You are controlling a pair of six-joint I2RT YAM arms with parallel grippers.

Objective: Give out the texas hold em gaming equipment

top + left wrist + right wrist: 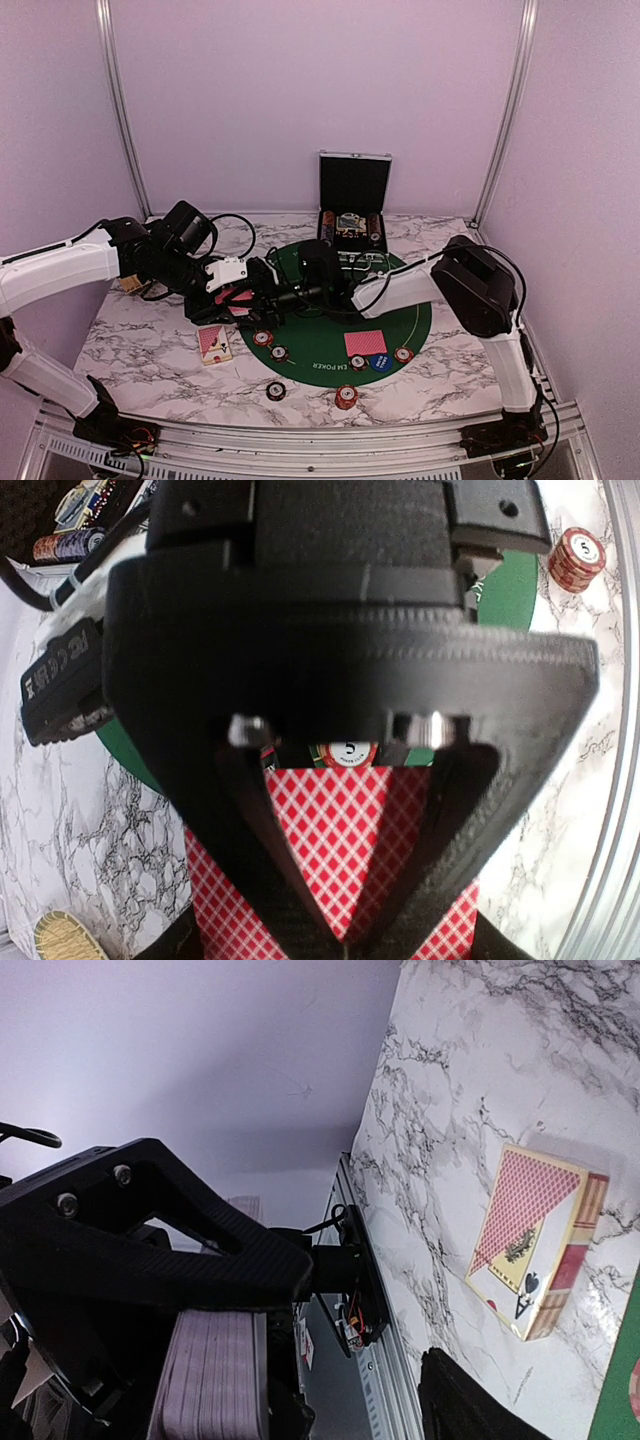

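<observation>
My left gripper [258, 292] is shut on a deck of red-backed playing cards [345, 830], held over the left edge of the green mat [415, 320]. My right gripper [298, 288] meets it from the right. Its jaws stand apart, open, and the deck's edge [210, 1380] lies against one finger [200, 1250]. The other finger [470, 1400] is well off the deck. One red card [365, 343] and a blue disc [380, 363] lie on the mat. Poker chips [262, 338] [279, 353] [403, 354] sit along its rim. A chip [347, 752] shows past the deck.
A card box [214, 343] lies on the marble left of the mat, and the box [535, 1245] also shows in the right wrist view. Two chip stacks [275, 390] [345, 397] stand near the front edge. An open black case [353, 215] holding chips stands at the back. A straw basket [65, 935] sits at the left.
</observation>
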